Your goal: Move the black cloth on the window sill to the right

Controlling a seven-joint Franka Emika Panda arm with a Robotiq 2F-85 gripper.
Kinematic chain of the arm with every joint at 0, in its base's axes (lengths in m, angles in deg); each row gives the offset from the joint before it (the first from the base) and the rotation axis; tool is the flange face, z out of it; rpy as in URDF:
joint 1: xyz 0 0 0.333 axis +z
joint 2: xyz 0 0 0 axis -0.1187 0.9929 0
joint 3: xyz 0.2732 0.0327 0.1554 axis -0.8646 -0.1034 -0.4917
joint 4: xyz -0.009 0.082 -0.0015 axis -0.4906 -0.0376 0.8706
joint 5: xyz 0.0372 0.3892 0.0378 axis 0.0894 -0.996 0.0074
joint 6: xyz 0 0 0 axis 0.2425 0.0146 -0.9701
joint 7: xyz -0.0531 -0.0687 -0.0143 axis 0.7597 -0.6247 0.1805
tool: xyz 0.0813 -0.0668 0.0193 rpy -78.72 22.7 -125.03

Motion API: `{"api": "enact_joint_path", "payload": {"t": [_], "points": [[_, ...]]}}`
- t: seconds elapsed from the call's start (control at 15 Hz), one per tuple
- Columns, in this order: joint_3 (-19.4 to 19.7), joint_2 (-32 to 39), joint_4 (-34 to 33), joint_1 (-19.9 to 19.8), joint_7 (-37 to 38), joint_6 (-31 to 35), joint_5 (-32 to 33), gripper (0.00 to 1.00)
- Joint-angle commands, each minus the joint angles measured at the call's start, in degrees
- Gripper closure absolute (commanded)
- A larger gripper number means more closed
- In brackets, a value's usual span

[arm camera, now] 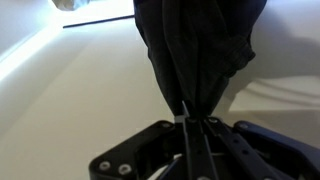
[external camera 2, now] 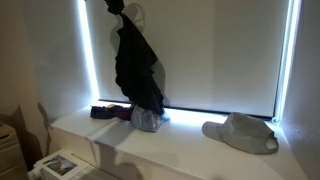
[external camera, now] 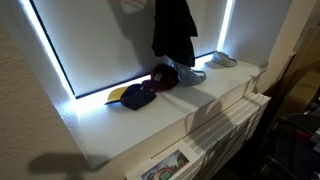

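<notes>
Dangling from the claw (arm camera: pixel 187 125), which is clenched on its bunched top, the limp black fabric cloth (external camera 2: pixel 135 65) hangs over the white window-sill worktop (external camera 2: pixel 180 148), above a crumpled grey cap (external camera 2: pixel 147 121).

One black cloth (external camera 2: pixel 135 60), four caps (external camera 2: pixel 240 132)

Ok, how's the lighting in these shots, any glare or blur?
In both exterior views the room is dim, with glaring light strips leaking round the blind; in the wrist view the black cloth in the hand is near featureless, slightly soft.
</notes>
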State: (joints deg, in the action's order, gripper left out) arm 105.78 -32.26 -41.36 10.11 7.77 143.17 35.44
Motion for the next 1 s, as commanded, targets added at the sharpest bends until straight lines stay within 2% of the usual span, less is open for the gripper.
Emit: {"api": "enact_joint_path", "payload": {"t": [0.0, 0.2, 0.4, 0.47, 0.6, 0.73, 0.8, 0.93], "points": [[-2.2, -4.7, 7.2, -0.6, -10.1, 3.7, -1.0, 1.0], [-3.0, -5.4, 11.6, -4.8, -20.3, 7.1, -5.9, 1.0], [-3.4, -2.6, 13.6, -12.1, -33.6, 12.0, -14.6, 1.0], [-3.7, -0.8, 13.5, -14.6, -38.1, 12.8, -18.2, 0.73], [-4.2, 2.3, 14.0, -19.4, -46.9, 12.5, -24.1, 0.67], [-4.5, 6.0, 13.4, -23.9, -54.4, 9.5, -28.6, 0.52], [-2.7, 3.7, 13.7, -20.3, -48.8, 10.9, -25.5, 0.69], [-3.2, 6.4, 13.7, -23.4, -53.0, 10.8, -27.7, 0.55]]}}
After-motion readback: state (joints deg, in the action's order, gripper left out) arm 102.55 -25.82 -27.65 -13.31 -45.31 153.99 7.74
